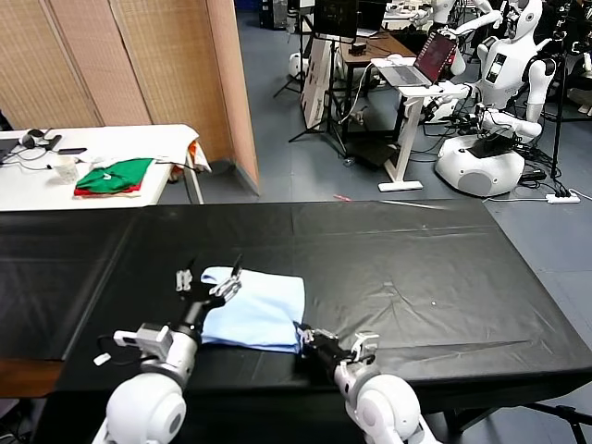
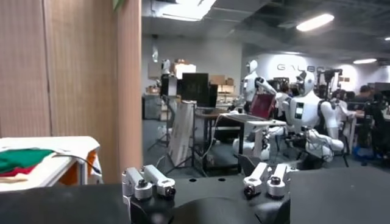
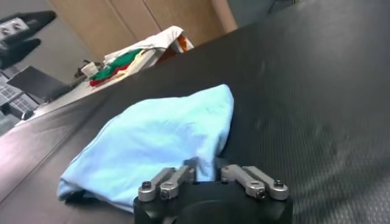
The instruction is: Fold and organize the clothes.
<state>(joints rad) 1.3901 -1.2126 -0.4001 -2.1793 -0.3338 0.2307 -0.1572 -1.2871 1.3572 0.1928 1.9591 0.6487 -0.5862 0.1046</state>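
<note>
A long table draped in black cloth fills the floor in front of the robot, and on its near edge lies the pale light-blue T-shirt of thin soft fabric, folded into a rough rectangle with a rumpled, rounded end; no lettering shows on the side facing up. The left gripper sits at the shirt's far left corner with its fingers spread wide and nothing between them — its own camera looks straight out across the room over the tabletop. The right gripper is pressed against the shirt's near right corner, its fingers still partly open and closing on the blue fabric, as the right wrist view shows with the cloth bunched right at the fingertips. Nothing else rests on the black cloth around the garment. Off to the robot's left stands a white table carrying a folded green garment over a red one, plus a few dark cables and small devices near its far end. Behind it rise tan woven partition panels. Farther back, across the grey floor, a white stand holds an open laptop with a reddish screen, a dark desk stands beside it, and several white humanoid robots wait on round bases — one close to the laptop stand, others deeper in the room. A power strip lies on the floor by the nearest of them.
</note>
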